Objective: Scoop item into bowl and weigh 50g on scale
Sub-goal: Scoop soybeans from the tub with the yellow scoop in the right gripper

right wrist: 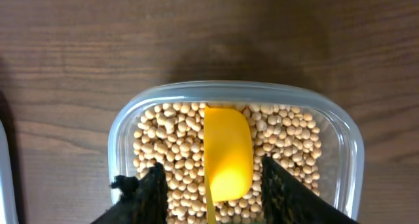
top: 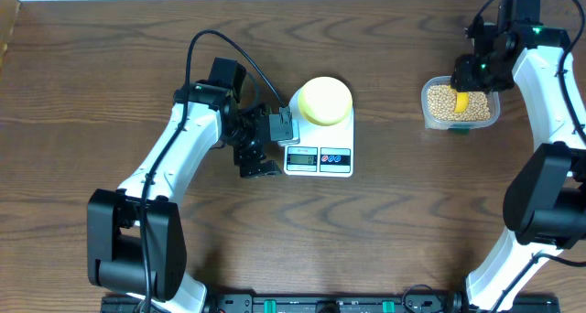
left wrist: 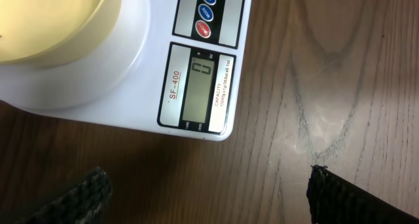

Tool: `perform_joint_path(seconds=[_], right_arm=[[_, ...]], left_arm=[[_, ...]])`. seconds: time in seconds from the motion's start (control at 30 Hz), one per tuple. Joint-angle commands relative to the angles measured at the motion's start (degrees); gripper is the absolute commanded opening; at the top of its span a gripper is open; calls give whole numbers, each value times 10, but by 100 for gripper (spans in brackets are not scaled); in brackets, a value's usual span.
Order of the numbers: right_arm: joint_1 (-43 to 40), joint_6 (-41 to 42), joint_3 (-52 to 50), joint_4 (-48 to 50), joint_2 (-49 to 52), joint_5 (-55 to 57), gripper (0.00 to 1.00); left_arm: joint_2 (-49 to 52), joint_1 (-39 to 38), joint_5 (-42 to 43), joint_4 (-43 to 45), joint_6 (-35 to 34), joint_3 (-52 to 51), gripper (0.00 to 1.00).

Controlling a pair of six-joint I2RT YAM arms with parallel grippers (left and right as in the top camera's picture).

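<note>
The white scale [top: 319, 157] stands mid-table with the pale yellow bowl [top: 326, 101] on its platform. In the left wrist view the scale [left wrist: 131, 86] has a display reading 0, and the bowl [left wrist: 52, 21] is at the top left. My left gripper [top: 259, 162] is open and empty just left of the scale, its fingers wide apart over bare wood [left wrist: 206, 204]. Tan beans [right wrist: 170, 145] fill a clear container [top: 461, 104]. My right gripper [right wrist: 213, 191] is partly open over them. Its fingers flank a bright yellow scoop [right wrist: 228, 152] lying on the beans and do not touch it.
The clear container's rim [right wrist: 229, 90] is rounded and stands at the far right of the table, close to my right arm [top: 549, 93]. My left arm [top: 174, 157] stretches across the left side. Dark wood table [top: 403, 212] lies between the scale and the container.
</note>
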Motion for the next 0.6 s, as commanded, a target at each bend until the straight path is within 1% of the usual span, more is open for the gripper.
perform_joint_path(seconds=[0.0, 0.13, 0.27, 0.33, 0.4, 0.57], right_arm=[[1, 10, -8, -1, -10, -6, 36], [1, 9, -8, -10, -10, -6, 30], [1, 7, -12, -3, -10, -1, 13], [0, 7, -14, -1, -10, -1, 6], [0, 7, -18, 1, -10, -1, 1], [0, 7, -36, 15, -10, -1, 1]], left_arm=[[4, 3, 9, -2, 6, -1, 98], [4, 3, 9, -2, 6, -1, 97], [4, 3, 9, -2, 6, -1, 98], [4, 2, 9, -2, 6, -1, 97], [4, 3, 9, -2, 6, -1, 98], [4, 3, 9, -2, 6, -1, 98]])
